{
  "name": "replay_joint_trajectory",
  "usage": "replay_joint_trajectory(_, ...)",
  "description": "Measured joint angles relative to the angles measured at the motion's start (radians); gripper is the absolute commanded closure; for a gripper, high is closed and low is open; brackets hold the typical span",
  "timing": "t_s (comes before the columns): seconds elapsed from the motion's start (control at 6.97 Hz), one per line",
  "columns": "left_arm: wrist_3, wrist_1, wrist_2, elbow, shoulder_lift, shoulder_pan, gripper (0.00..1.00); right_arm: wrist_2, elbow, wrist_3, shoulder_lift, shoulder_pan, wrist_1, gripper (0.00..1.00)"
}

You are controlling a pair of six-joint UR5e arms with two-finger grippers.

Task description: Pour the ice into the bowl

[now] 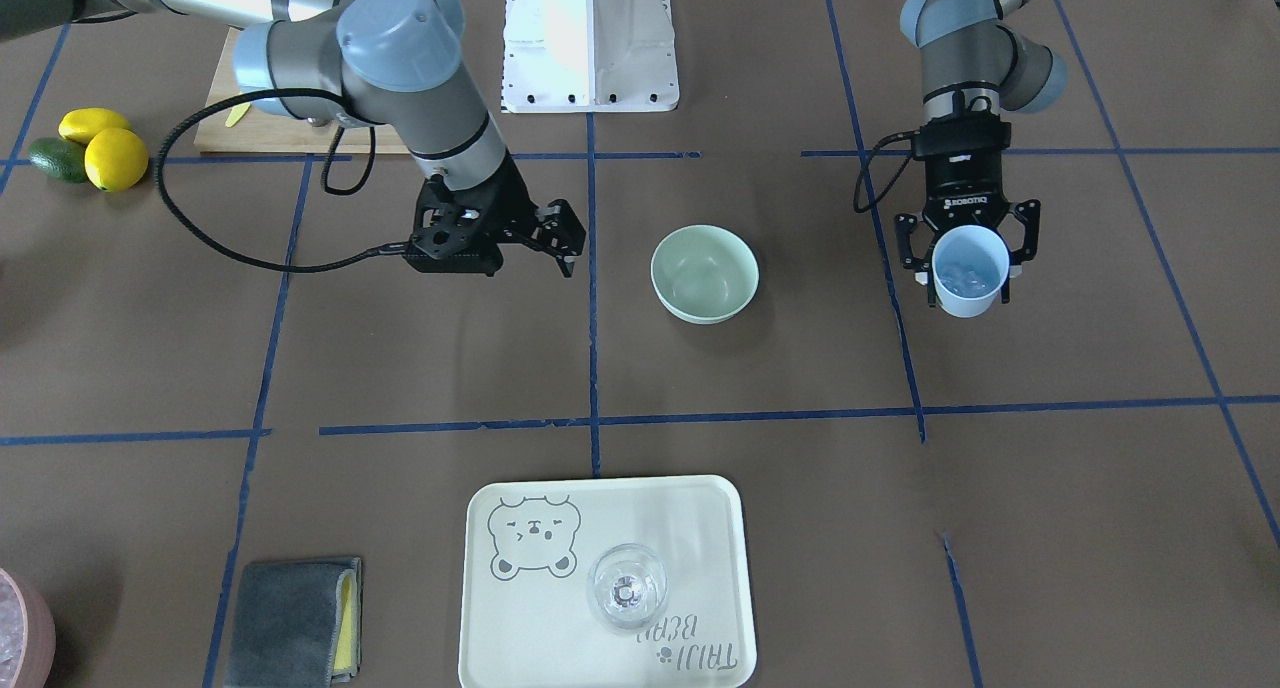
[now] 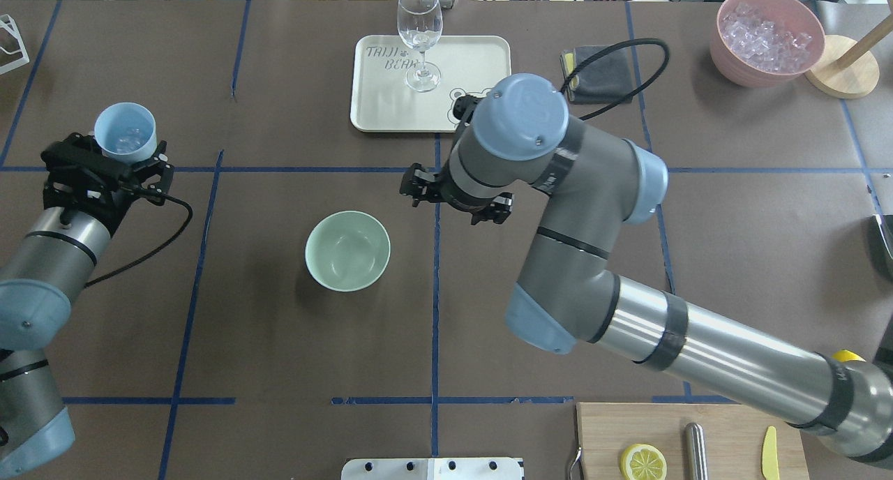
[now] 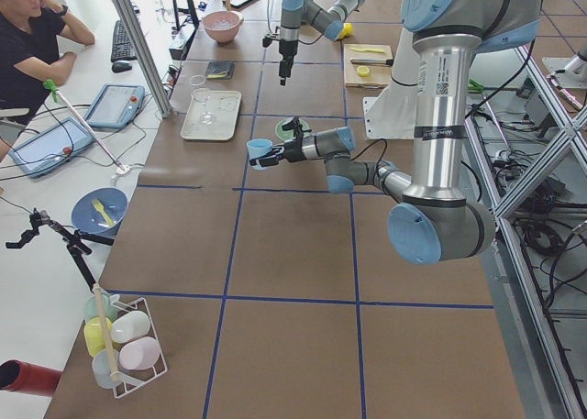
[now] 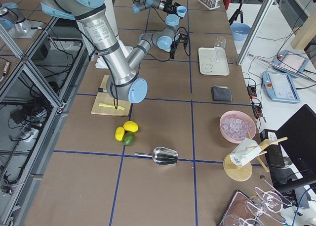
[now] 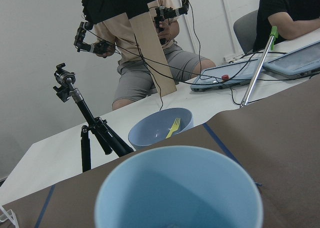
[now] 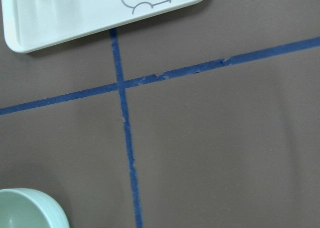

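Ice (image 1: 966, 276) sits as a few clear cubes at the bottom of a pale blue cup (image 1: 970, 270). The left pincer (image 1: 968, 246) clamps the cup from both sides and holds it upright with its mouth open to the top. From the left side camera the cup looks lifted a little off the table (image 1: 760, 368). In the overhead view the cup is at the far left of the table, and the bowl (image 2: 347, 250) stands well apart from it, to its right and nearer the robot. The mint-green bowl rests upright on the brown table, close to the middle, with nothing visible inside it.

The right pincer (image 1: 562, 240) hangs just to the right of the bowl in the overhead view, above a blue tape line. Its fingers (image 1: 571, 258) are spread and hold nothing. Its wrist camera looks down on crossing tape, with the bowl's rim in the lower left corner and a tray corner at the top.

On the far side of the table a cream tray (image 2: 377, 110) carries a clear stemmed glass (image 2: 420, 30), with a grey cloth (image 2: 600, 65) to its right. A pink container (image 2: 767, 37) of icy pieces stands at the far right. A wooden board (image 2: 607, 431) with a lemon slice (image 2: 643, 462) lies at the near right edge.
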Motion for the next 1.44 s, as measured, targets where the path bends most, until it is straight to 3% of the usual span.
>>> replay_joint_trajectory(0.57,0.076,0.252,0.178,0.015,-0.19,0.184,1.0,0.035,0.04,-0.045,-0.079,0.042,0.01,0.0)
replay_joint_trajectory(0.86,0.268,0.398,0.292,0.035,-0.254,0.218,1.0,0.034,0.06,-0.057,-0.1,0.044,0.01,0.0)
replay_joint_trajectory(1.44,0.772,0.421,0.359,0.052,-0.266,0.225,1.0,0.027,0.057,-0.06,-0.102,0.04,0.01,0.0)
